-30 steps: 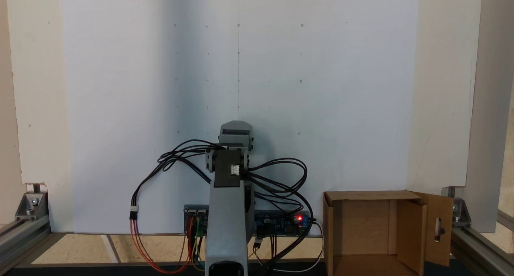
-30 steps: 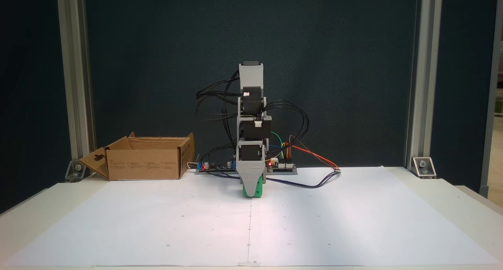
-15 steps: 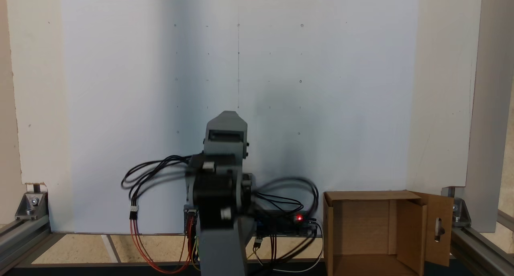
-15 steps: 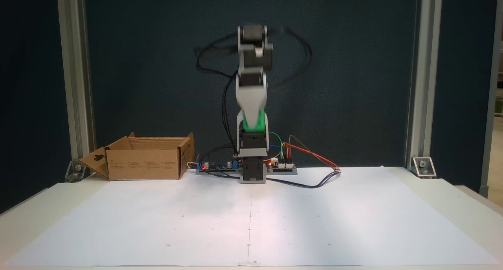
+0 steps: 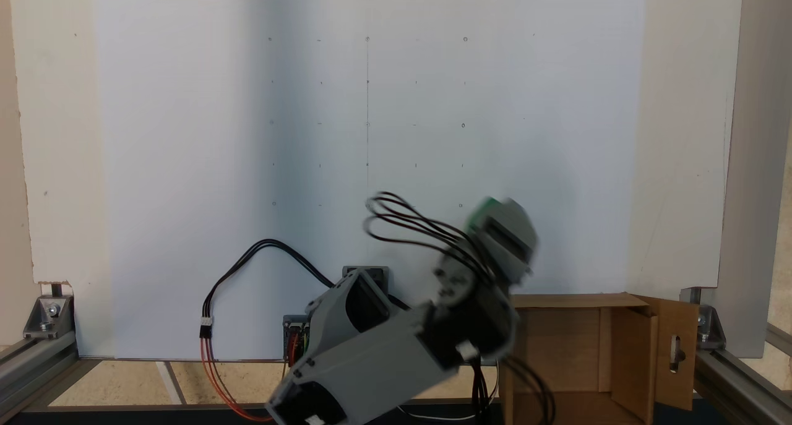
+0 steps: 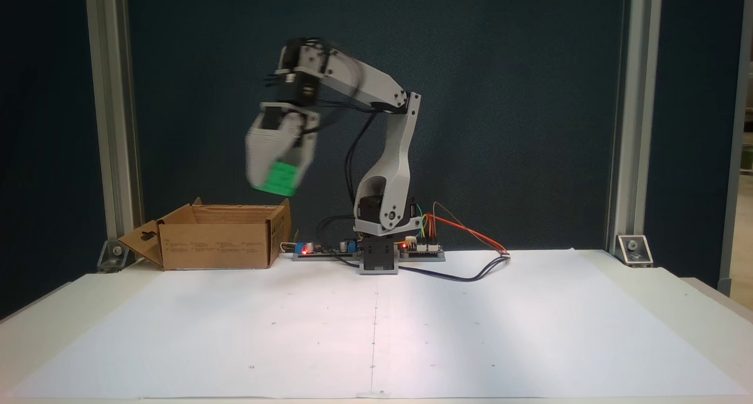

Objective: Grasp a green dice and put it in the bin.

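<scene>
**Dice in the air, bin not yet reached**

The green dice is riding at the lower end of the gripper, well clear of the white paper sheet that is covering the table. In the front-facing fixed view it is showing as a bright green block at the tip of the blurred grey jaws, hanging above the right-hand end of the bin, roughly over its near corner rather than over the middle of the opening. In the fixed view from behind the arm, a sliver of green is peeking out at the far edge of the gripper housing, which is sitting just above and to the left of the bin there.

The gripper is appearing to be clamped on the dice: the cube is being carried off the table with nothing else supporting it, though the motion blur is hiding the exact line of the jaws. The dice is sitting low between them, its bottom face looking exposed.

Judging progress, the grasp and the lift are looking done, and the swing toward the box is under way. What is remaining is carrying the dice further over the open top, likely lowering a little, and releasing. The bin is standing open with its flaps out, one flap with a keyhole slot folding outward at the far side, so the opening is looking unobstructed.

The arm is bending over from its base, wires trailing behind the wrist.
</scene>
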{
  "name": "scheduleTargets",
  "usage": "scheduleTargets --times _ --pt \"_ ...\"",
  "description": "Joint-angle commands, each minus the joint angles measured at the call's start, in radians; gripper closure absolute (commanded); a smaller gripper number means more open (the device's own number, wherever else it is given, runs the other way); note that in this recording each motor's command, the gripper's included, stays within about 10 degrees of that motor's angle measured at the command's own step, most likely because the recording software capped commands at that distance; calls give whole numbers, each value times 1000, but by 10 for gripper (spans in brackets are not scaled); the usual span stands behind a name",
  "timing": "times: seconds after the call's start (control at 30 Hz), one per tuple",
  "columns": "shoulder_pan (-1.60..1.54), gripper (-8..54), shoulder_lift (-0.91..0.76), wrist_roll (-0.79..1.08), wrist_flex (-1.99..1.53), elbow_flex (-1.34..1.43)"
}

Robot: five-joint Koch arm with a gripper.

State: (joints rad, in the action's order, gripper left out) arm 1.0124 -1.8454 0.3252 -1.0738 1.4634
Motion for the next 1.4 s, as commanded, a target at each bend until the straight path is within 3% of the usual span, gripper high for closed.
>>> scheduleTargets --times 0.0,0.4,0.73,1.03,1.07,1.13,1.23,1.37 --pt "161 340 5 110 71 -66" --pt "707 340 124 141 109 -146" --pt "761 340 476 141 233 -146" --pt "782 340 502 140 344 -146" --pt "784 315 502 140 356 -146" --pt "792 166 502 138 362 -146" --pt "804 50 505 133 387 -146" --pt "801 46 499 107 457 -147"
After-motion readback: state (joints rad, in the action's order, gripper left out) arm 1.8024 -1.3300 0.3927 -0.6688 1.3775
